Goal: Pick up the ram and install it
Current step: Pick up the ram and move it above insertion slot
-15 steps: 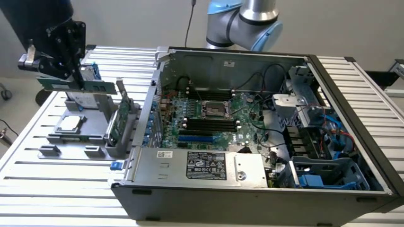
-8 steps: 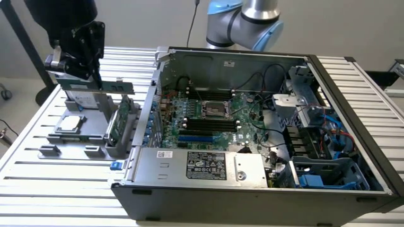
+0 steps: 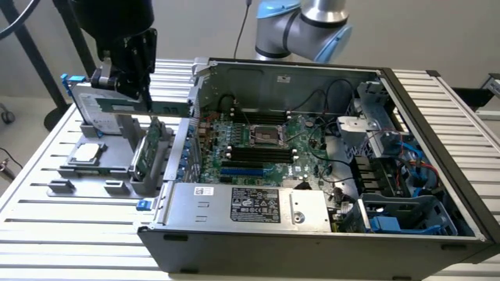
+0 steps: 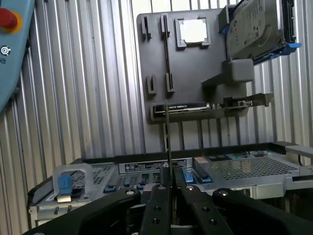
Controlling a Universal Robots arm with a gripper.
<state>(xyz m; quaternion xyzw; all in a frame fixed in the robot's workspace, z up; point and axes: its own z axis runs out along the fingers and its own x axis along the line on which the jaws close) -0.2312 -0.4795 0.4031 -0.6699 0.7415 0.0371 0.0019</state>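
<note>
Landmark: I place everything against the grey tray (image 3: 93, 140) that stands beside the open case (image 3: 312, 193), on the exterior view's left.
Gripper: my gripper (image 3: 125, 88) hangs above the tray's back half, jaws nearly shut, pinching the ram (image 3: 144, 106).
Ram: lifted clear of the tray, long edge about level, one end reaching from the jaws toward the case; in the wrist view I see it edge-on as a thin dark line (image 4: 167, 142) running out between the fingers (image 4: 157, 205).
Still on the tray: the CPU (image 3: 86, 153), the drive (image 3: 92, 114) with blue rails and the green card (image 3: 149, 153).
Doing it well: I judge this the carry stage, so I want the stick kept level and square in the jaws, clear of the case wall, and lined up with the black slots (image 3: 258, 153) before any pressing.
Arm pose: wrist roughly vertical over the tray, fingers pointing down; arm base (image 3: 301, 29) behind the case.
</note>
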